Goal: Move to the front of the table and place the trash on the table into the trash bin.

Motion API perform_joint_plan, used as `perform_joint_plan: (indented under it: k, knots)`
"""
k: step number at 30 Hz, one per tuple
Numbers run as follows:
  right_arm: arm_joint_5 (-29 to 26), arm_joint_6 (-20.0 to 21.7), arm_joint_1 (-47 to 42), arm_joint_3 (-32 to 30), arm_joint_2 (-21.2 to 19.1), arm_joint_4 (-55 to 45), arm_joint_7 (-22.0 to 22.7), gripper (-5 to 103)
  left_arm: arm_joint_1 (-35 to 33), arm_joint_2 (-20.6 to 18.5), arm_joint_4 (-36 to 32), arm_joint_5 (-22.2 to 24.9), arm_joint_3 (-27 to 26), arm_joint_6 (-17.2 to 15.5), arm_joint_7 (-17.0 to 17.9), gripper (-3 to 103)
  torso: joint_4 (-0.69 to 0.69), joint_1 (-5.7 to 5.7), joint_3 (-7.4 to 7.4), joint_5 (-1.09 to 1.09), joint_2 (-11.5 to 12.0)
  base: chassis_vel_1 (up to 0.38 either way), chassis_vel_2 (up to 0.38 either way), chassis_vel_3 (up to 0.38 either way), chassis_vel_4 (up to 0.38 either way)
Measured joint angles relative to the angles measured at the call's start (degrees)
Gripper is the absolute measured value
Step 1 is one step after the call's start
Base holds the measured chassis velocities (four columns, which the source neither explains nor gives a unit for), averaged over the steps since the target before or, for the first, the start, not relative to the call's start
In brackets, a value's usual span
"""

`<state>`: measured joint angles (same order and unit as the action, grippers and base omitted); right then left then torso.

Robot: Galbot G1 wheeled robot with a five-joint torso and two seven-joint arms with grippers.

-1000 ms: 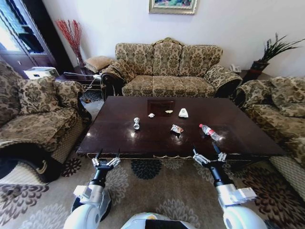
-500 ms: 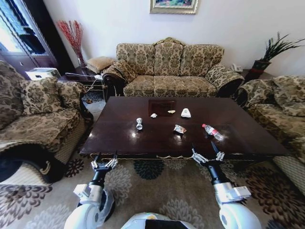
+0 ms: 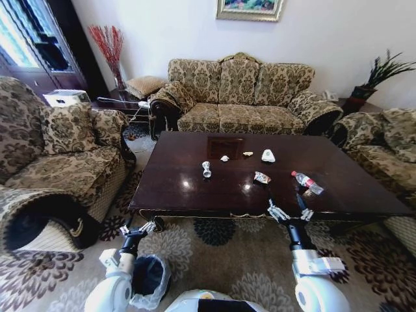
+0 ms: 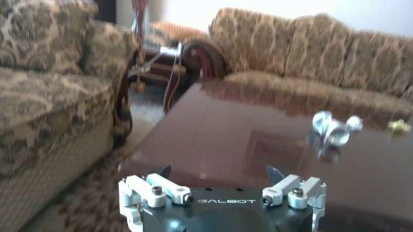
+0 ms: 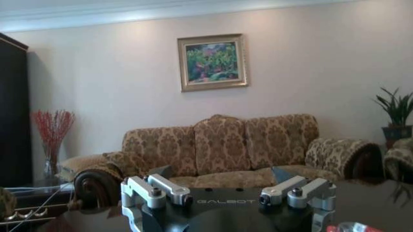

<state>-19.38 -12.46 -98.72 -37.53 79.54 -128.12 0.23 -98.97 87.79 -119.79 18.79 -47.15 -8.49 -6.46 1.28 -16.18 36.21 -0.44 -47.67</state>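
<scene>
The worktop [image 3: 195,195] carries the trash: a crushed silvery piece [image 3: 206,169], 2 paper bits [image 3: 225,158], a white packet [image 3: 268,156], a snack wrapper [image 3: 261,177] and a bottle [image 3: 307,182] toward its right edge. The left gripper [image 3: 137,229] and right gripper [image 3: 290,212] hover at the near edge, jaws open and empty. The trash bin [image 3: 151,281] stands on the carpet [image 3: 227,260] beside the left arm.

Home living room, floral sofas [image 3: 244,91], glossy coffee table [image 3: 195,188], framed painting [image 3: 250,9], patterned carpet [image 3: 221,260]
</scene>
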Motion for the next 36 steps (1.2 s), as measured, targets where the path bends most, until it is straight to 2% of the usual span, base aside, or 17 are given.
perform_joint_plan:
  k: [5, 13, 17, 19, 20, 22, 23, 26, 36]
  knots:
    - [-0.2, -0.5, 0.9, 0.5, 0.1, 1.9, -0.2, 100, -0.2, -0.6, 4.1, 2.0, -1.8, -0.9, 0.1, 96, 0.03, 0.0, 0.0, -0.04, 0.0, 0.036, -0.069, -0.029, 0.072]
    - [0.0, -0.8, 1.5, 1.1, 0.3, 3.4, -0.2, 100, 0.1, -1.2, 8.4, 1.0, -3.0, -0.8, -0.1, 96, 0.02, 0.04, -0.02, -0.01, 0.0, 0.158, -0.113, -0.159, 0.145]
    - [0.5, -0.7, 1.6, 0.8, 0.4, 3.9, -0.3, 100, 1.0, -4.5, 16.2, -2.1, -3.7, -0.8, -1.9, 97, 0.01, 0.07, -0.04, -0.03, 0.0, 0.079, -0.108, -0.082, 0.101]
    - [0.8, -0.7, 1.6, 0.7, 0.4, 4.0, -0.3, 100, 1.1, -5.3, 17.6, -2.5, -3.7, -0.8, -2.4, 97, 0.02, 0.07, -0.03, -0.03, 0.0, -0.007, -0.038, -0.034, 0.074]
    - [1.5, -0.6, 1.5, 0.5, 0.3, 4.4, -0.2, 100, 1.9, -7.8, 22.0, -3.7, -3.4, -0.9, -4.1, 98, 0.02, 0.03, -0.01, 0.0, 0.0, 0.0, 0.0, 0.0, 0.0]
    - [2.2, -0.4, 1.4, 0.5, 0.1, 4.7, -0.2, 100, 3.2, -10.0, 26.5, -5.4, -3.0, -1.0, -5.5, 98, 0.02, -0.03, 0.01, -0.04, 0.0, -0.035, 0.023, 0.052, -0.019]
    - [2.2, -0.4, 1.4, 0.5, 0.1, 4.7, -0.2, 100, 3.2, -10.0, 26.5, -5.4, -3.0, -1.0, -5.5, 98, 0.02, -0.03, 0.01, -0.04, 0.0, -0.042, 0.029, 0.052, -0.019]
    - [2.8, 0.2, 1.7, 0.5, 0.0, 4.9, -0.2, 100, 6.9, -13.7, 36.6, -8.3, -1.8, 0.3, -6.3, 100, 0.02, -0.03, 0.01, -0.03, 0.0, 0.0, 0.0, 0.0, 0.0]
    - [3.8, 0.8, 2.8, 1.1, 0.3, 6.3, -0.7, 100, 13.5, -18.2, 49.6, -9.8, 0.5, 2.4, -8.2, 97, 0.01, 0.01, -0.01, 0.0, 0.0, 0.0, 0.0, 0.0, 0.0]
